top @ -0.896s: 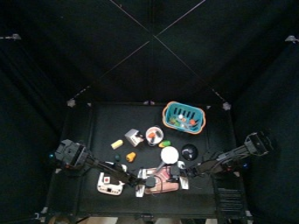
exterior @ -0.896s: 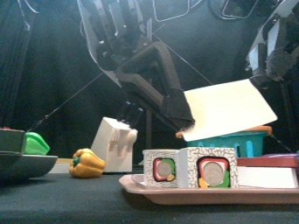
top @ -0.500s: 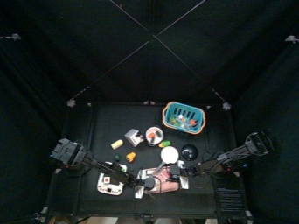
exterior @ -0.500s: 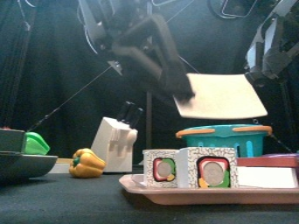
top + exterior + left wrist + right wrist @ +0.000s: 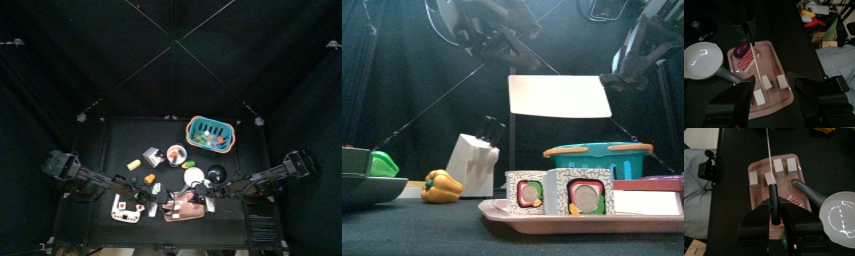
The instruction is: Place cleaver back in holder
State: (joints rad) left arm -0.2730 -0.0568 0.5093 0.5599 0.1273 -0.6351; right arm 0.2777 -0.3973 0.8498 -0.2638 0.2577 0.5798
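Right gripper (image 5: 773, 220) clamped on the black handle of the cleaver (image 5: 556, 96), blade held aloft above the table, broad pale face turned toward the front camera, hanging over the teal basket (image 5: 599, 158) as seen from the front; seen edge-on from the right wrist, a thin line running out over the pink tray (image 5: 755, 170); well apart from the white knife holder (image 5: 473, 163), standing on the table left of the tray in the front view, just beside a yellow pepper (image 5: 440, 185)

Left gripper (image 5: 773, 90) spread wide, empty, poised above the pink tray; below it small white blocks (image 5: 759, 96), a striped red piece (image 5: 745, 59) and a white frying pan with its handle over the tray's edge

On the tray's near end in the front view, two white cubes (image 5: 556, 190) with red and green faces; a green item (image 5: 382, 163) in a dark dish at the far left
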